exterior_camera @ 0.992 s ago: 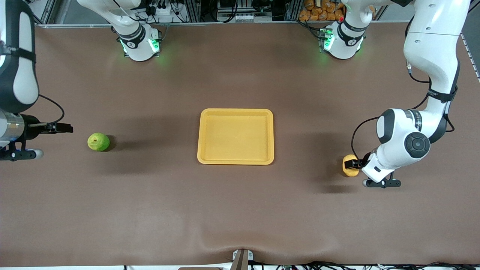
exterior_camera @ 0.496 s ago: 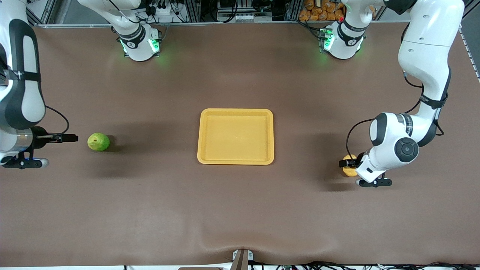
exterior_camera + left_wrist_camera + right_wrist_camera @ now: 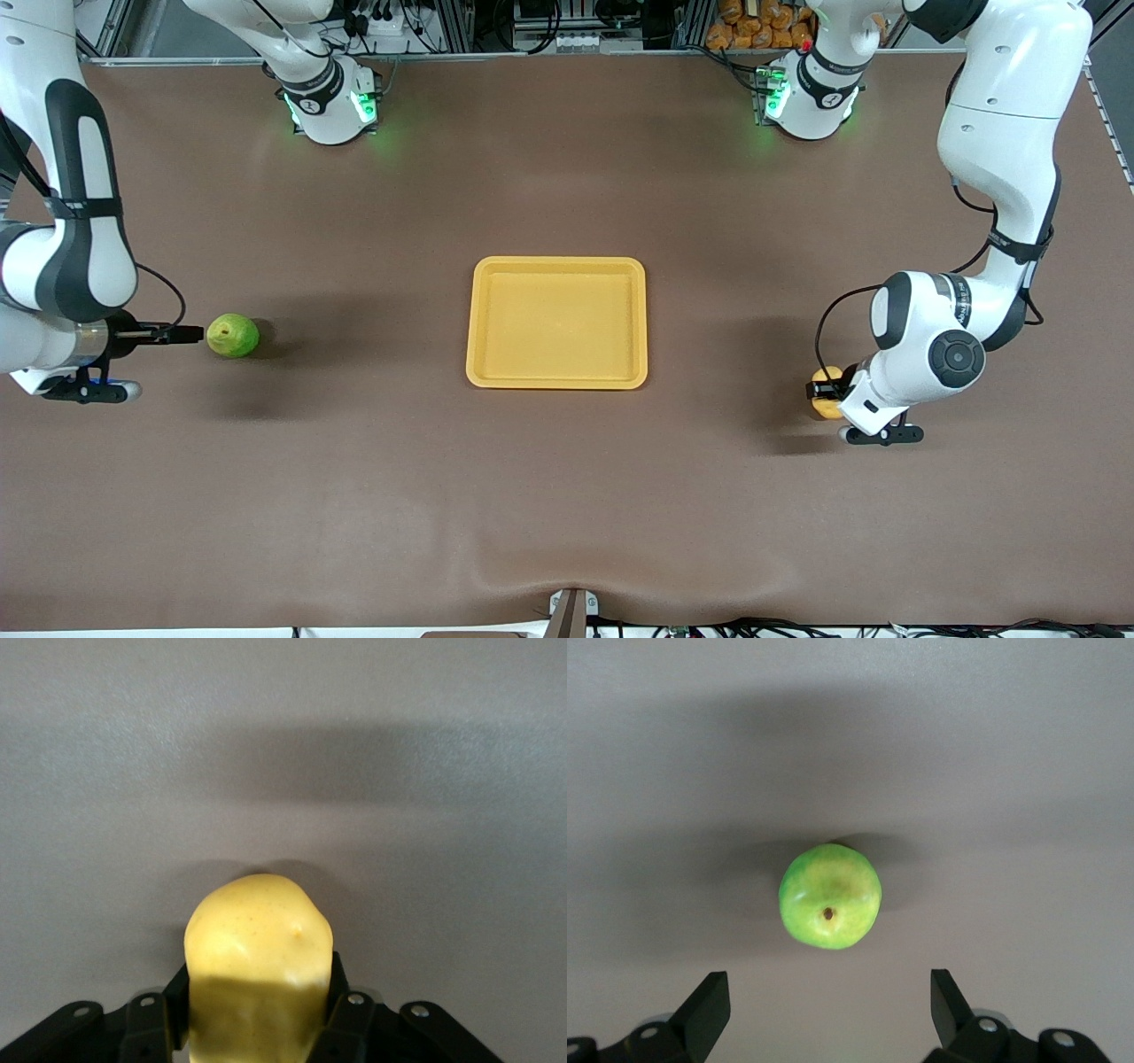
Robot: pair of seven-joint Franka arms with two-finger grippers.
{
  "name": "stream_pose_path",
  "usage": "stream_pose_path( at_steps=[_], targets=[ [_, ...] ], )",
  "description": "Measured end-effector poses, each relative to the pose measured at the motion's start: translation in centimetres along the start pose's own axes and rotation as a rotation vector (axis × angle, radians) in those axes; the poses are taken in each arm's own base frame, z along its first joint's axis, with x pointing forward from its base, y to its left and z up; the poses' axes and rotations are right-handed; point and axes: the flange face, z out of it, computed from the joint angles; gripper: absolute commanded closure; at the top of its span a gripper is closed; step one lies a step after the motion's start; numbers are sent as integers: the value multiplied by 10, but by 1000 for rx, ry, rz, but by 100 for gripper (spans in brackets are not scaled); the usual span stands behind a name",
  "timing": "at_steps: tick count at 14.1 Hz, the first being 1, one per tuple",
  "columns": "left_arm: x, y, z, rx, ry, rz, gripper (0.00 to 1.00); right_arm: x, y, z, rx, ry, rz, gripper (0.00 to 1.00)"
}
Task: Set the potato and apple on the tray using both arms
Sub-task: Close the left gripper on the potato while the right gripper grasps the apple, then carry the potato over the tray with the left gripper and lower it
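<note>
The yellow-tan potato [image 3: 829, 409] lies on the brown table at the left arm's end. My left gripper [image 3: 822, 388] is shut on it. In the left wrist view the potato [image 3: 257, 930] fills the gap between the black fingers [image 3: 347, 1014], which press on its two sides. The yellow-green apple [image 3: 233, 336] sits at the right arm's end, stem dimple up. My right gripper [image 3: 190, 334] is still well above the table, open, tips just short of the apple [image 3: 829, 896]. Nothing is between the right fingers [image 3: 709, 1001]. The yellow-orange tray [image 3: 556, 262] lies in the table's middle with nothing on it.
Both arm bases [image 3: 332, 102] [image 3: 811, 97], lit green, stand along the table edge farthest from the front camera, with cables and racks past them. A small metal bracket [image 3: 571, 611] sits at the table edge nearest the front camera.
My left gripper has shut on the potato. The right gripper has come down toward the apple, still well above the table, and is still open.
</note>
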Motion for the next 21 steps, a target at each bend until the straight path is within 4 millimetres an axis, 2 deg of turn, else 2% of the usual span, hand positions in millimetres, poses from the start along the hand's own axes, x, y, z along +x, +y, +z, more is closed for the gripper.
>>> stream_pose_path(
  at_steps=[2,5,8,11,12,15,19,21],
  targets=[
    [5,-1,-12,-1,22,-3,78,0,3,18,5,8,8,0],
    [8,0,-48,2,47,-25,78,-2,3,41,36,10,22,0],
    [0,19,-91,7,42,-61,76,-4,2,53,41,18,27,0],
    [-14,68,-114,-1,31,-108,76,-6,2,72,38,37,31,0],
    [-18,85,-117,-6,32,-127,80,-7,2,82,39,45,35,0],
    [-36,139,-118,-4,19,-167,82,-13,-1,105,67,52,54,0],
    [-71,218,-121,20,-11,-182,82,-12,-1,108,65,85,58,0],
    [-94,260,-120,38,-6,-185,82,-13,0,116,58,114,62,0]
  ],
)
